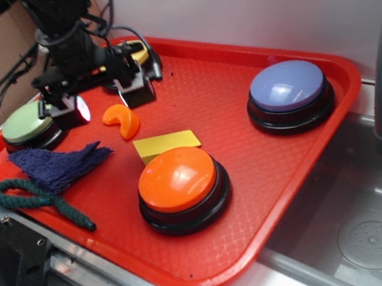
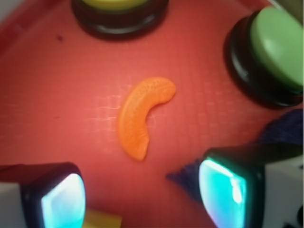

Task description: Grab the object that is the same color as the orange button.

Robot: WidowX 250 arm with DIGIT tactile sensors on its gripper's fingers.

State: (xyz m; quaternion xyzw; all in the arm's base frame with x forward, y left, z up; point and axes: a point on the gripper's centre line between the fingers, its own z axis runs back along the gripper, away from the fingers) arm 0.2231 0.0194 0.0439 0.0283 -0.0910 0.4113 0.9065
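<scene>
A small glossy orange crescent, the object (image 1: 122, 119) (image 2: 141, 115), lies flat on the red tray (image 1: 239, 82). The big orange button (image 1: 181, 186) on its black base stands nearer the tray's front. My gripper (image 1: 104, 101) (image 2: 142, 199) hovers just above and behind the crescent, open, with nothing between its fingers (image 2: 61, 199). In the wrist view the crescent sits a little ahead of the gap between the two pads.
A yellow block (image 1: 166, 144) lies between crescent and orange button. A green button (image 1: 27, 126) (image 2: 275, 52), yellow button (image 1: 130, 59) (image 2: 118, 9) and purple button (image 1: 289, 94) stand on the tray. A blue cloth (image 1: 58, 166) and green rope (image 1: 38, 199) lie at left. A sink (image 1: 369, 230) is right.
</scene>
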